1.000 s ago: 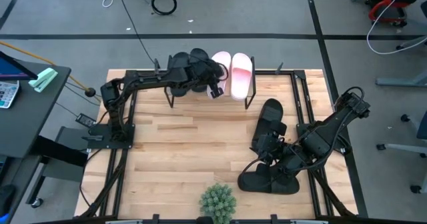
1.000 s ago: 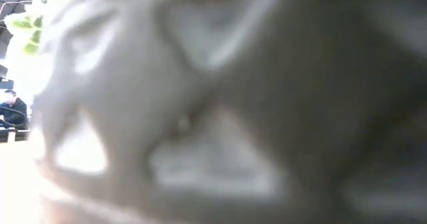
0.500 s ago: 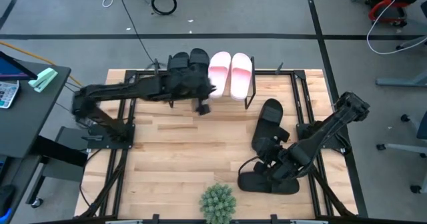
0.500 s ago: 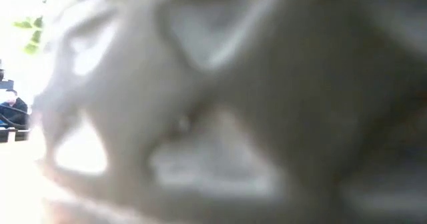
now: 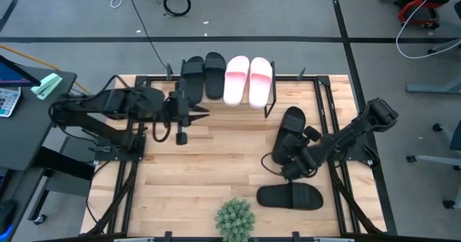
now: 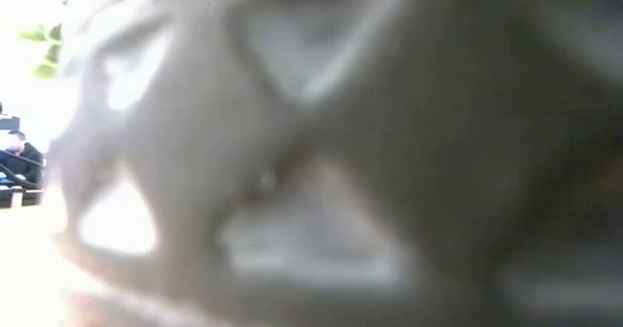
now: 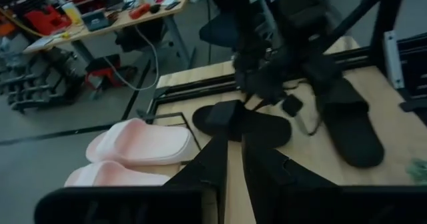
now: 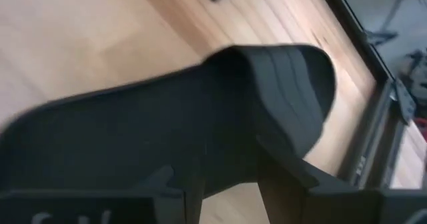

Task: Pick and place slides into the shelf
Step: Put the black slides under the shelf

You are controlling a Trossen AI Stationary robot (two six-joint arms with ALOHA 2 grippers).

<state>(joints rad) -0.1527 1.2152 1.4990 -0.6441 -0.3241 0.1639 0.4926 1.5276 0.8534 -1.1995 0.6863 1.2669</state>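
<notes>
While the right pincer (image 5: 294,158) sits over a black slide (image 5: 292,129) lying lengthwise toward the shelf (image 5: 268,106), jaws part open, the left pincer (image 5: 189,114) hangs beside the shelf, holding nothing, its jaws unreadable. Another black slide (image 5: 289,196) lies crosswise nearer the bench (image 5: 216,163) edge; open room lies between.

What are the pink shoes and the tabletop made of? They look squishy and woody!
The pink slides look like soft molded foam or rubber: smooth, matte, rounded edges, pink fading to white. That is a guess from their look. The tabletop looks like light wood: long planks with visible grain lines and a slightly glossy finish.
</notes>
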